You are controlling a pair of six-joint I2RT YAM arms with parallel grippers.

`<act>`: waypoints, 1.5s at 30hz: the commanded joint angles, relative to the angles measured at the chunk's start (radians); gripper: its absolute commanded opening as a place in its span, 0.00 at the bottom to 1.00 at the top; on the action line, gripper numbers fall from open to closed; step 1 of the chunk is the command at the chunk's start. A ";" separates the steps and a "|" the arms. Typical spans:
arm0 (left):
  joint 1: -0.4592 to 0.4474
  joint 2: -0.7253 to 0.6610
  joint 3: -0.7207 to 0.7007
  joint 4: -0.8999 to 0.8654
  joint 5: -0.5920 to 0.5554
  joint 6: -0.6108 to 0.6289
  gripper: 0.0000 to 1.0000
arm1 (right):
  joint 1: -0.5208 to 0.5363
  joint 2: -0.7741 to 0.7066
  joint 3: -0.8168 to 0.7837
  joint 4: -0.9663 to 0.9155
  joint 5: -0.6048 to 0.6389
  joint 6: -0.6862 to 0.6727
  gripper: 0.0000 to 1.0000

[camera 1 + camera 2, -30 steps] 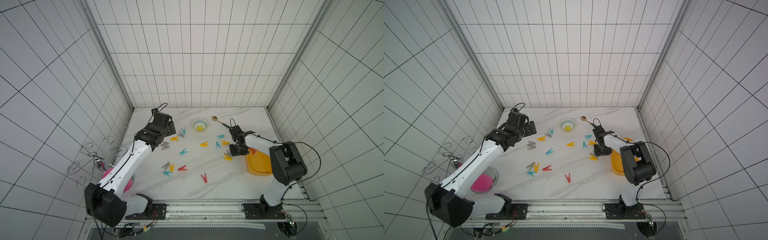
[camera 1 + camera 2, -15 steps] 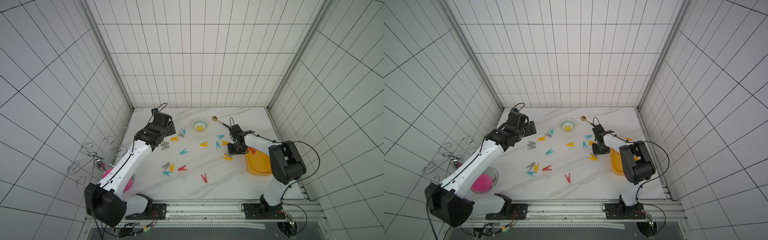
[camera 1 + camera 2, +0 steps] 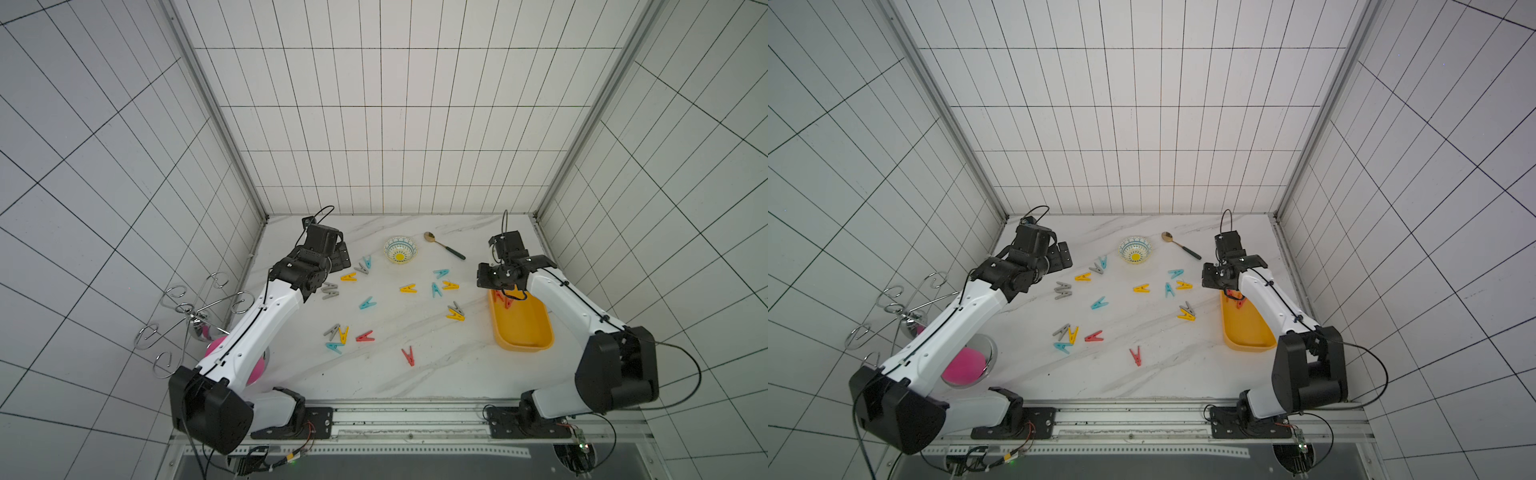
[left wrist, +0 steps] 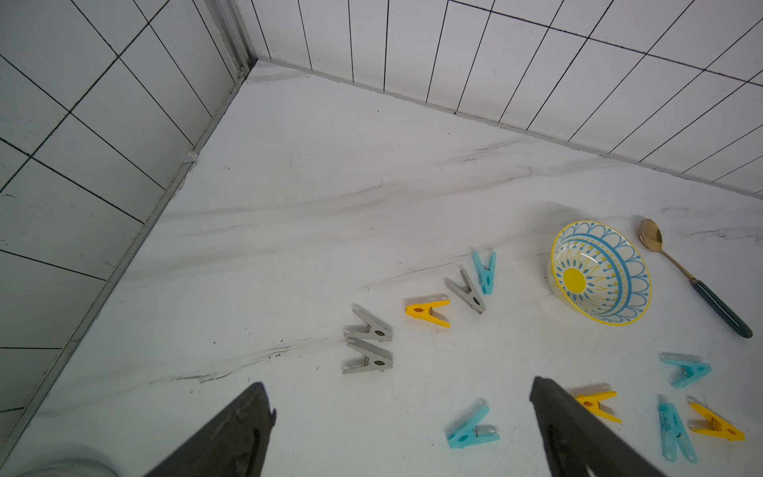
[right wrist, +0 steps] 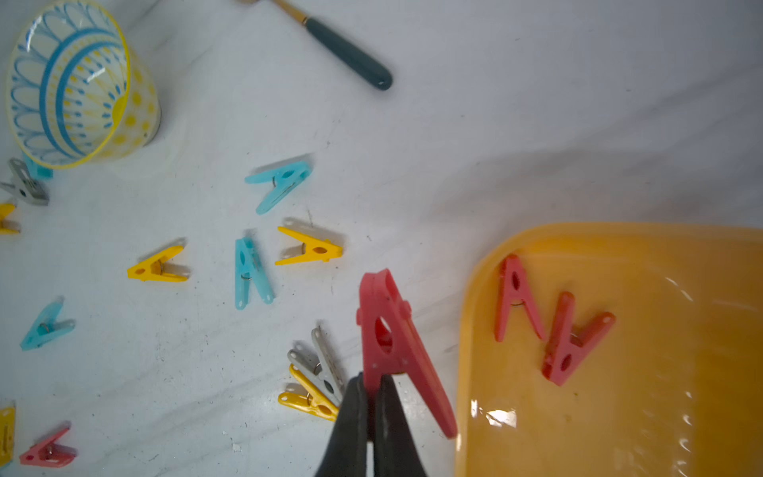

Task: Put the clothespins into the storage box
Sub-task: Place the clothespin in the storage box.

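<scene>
Item: red peg (image 5: pixel 392 330), pinched by one leg in the tightly closed right gripper (image 5: pixel 373 388), hanging just beside the yellow box (image 5: pixel 660 413) and not yet over it, two red pegs (image 5: pixel 518 297) already inside; left gripper (image 4: pixel 400 386) wide open, empty; risk: thin one-leg hold may swivel, dropping the peg short of the rim.

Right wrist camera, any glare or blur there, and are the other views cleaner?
Right wrist view: white glare on the storage box, the bowl soft and stretched at the edge, the red clothespin in the right claw fairly sharp. Left wrist view: even light, open left claw dark and soft. Both top views: evenly lit, wall tiles splayed.
</scene>
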 commanded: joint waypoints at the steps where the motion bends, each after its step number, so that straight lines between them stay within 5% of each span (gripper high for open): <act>1: 0.003 -0.016 0.002 0.015 -0.008 0.012 0.99 | -0.103 -0.031 -0.048 -0.051 0.009 0.048 0.06; 9: 0.006 -0.001 -0.003 0.031 0.004 0.013 0.99 | -0.253 0.033 -0.165 -0.014 0.007 0.056 0.06; 22: 0.020 0.037 0.008 0.047 0.011 0.018 0.99 | -0.328 0.187 -0.198 0.094 0.031 0.112 0.08; 45: 0.021 0.065 0.018 0.055 0.020 0.011 0.99 | -0.318 0.298 -0.067 0.118 -0.112 0.111 0.16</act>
